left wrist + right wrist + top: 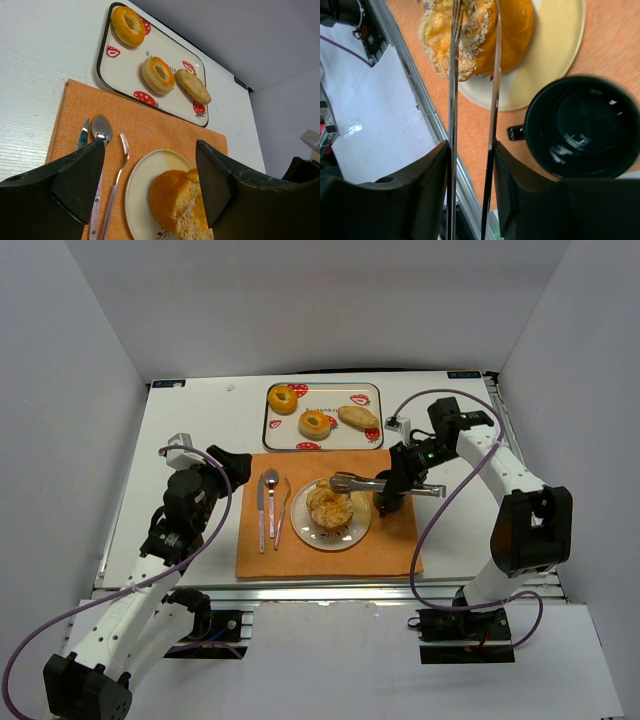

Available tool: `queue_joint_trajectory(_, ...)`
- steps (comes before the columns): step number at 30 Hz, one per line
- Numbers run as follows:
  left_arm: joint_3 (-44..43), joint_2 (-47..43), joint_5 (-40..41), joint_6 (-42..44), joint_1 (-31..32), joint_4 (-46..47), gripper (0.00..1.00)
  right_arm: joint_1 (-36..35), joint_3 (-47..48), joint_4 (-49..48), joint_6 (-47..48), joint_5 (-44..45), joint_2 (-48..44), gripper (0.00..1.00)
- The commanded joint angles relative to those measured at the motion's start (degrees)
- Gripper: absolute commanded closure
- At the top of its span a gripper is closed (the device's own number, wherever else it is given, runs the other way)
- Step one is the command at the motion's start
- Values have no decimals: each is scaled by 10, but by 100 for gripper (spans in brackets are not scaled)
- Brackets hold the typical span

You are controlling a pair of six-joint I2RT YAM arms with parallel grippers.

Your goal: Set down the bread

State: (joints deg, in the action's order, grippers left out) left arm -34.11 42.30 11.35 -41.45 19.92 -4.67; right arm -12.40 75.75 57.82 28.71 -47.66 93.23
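The bread [329,508] is a round golden bun with a crumb topping. It rests on a cream plate [298,526] on the orange placemat [390,550]. My right gripper [402,486] is shut on a pair of metal tongs [360,481], one finger against each arm. The tongs [452,100] stand a little apart, and their arms reach over the bun [480,35], straddling its top; the tips run out of the right wrist view. My left gripper [232,462] hangs open to the left, with the bun [185,200] and plate [142,190] seen between its fingers, untouched.
A black cup [386,502] stands just right of the plate, under my right wrist. A knife [261,510], spoon [271,502] and fork [282,508] lie left of the plate. Behind the mat, a strawberry-print tray [322,386] holds two ring doughnuts and a long roll [358,417].
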Motion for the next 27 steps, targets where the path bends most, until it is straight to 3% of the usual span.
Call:
queue_joint_trajectory(1,3,-6,-4,-2,-1,8,18,0,52,-2,2,-19,15,56)
queue_joint_trajectory(11,-8,1,2,-1,-1,-1,18,0,94,-18,-2,-14,51,49)
queue_joint_trajectory(16,-17,12,2,3,-1,-4,18,1,128,-68,-37,-2,67,51)
queue_joint_trajectory(20,-31,23,1,7,-1,-10,18,1,210,-123,-151,35,124,55)
queue_joint_trajectory(27,-45,42,13,-6,-1,-9,19,0,247,-220,-333,96,200,56)
